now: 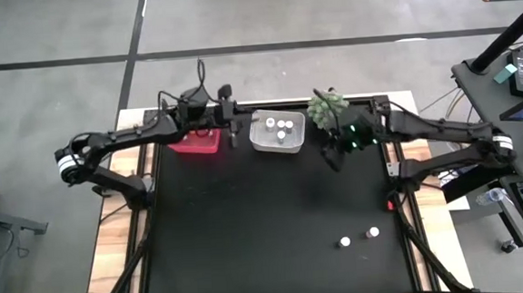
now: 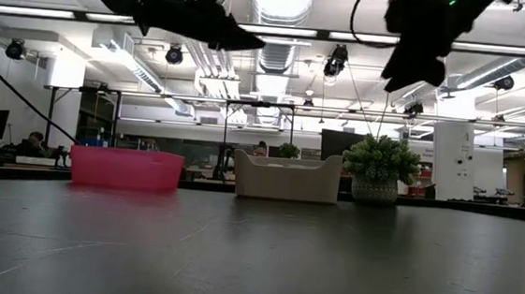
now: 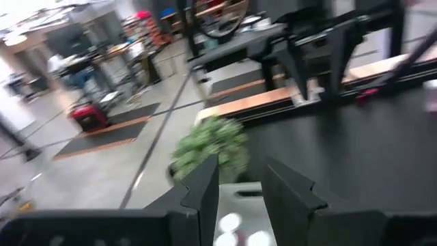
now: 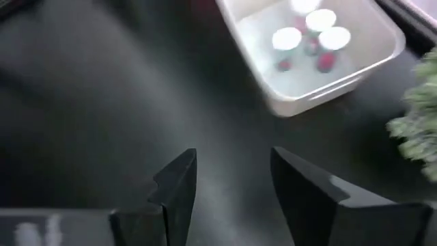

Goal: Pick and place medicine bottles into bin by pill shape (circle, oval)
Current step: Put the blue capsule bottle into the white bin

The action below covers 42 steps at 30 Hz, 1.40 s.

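4 bottles (image 1: 278,128) are sitting in the clear plastic bin (image 1: 258,143) at the top centre; 2 white-capped bottles (image 1: 359,238) are waiting on the matte black table (image 1: 248,229) at the lower right. The red bin (image 1: 196,143) is showing nothing inside. The right gripper (image 4: 229,188) is hovering beside the spiky plant (image 1: 326,104), fingers apart, empty. The left gripper (image 3: 239,184) is hanging between the bins, fingers parted, holding nothing.

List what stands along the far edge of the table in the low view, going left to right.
Pink bin → white bin → potted green plant.
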Each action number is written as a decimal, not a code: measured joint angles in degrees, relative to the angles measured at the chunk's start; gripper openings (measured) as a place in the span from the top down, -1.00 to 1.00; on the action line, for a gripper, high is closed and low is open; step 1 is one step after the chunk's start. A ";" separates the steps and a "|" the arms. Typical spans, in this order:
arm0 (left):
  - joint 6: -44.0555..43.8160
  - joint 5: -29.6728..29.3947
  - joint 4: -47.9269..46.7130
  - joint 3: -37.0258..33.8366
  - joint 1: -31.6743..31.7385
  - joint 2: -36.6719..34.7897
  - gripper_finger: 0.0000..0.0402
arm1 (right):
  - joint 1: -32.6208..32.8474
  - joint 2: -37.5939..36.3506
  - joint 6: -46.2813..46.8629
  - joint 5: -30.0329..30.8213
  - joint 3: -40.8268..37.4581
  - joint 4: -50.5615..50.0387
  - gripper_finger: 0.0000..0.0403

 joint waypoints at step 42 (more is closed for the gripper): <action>-27.10 -19.80 -3.95 19.90 -37.91 19.74 0.55 | 19.46 -46.40 -20.01 2.36 -45.08 63.30 0.48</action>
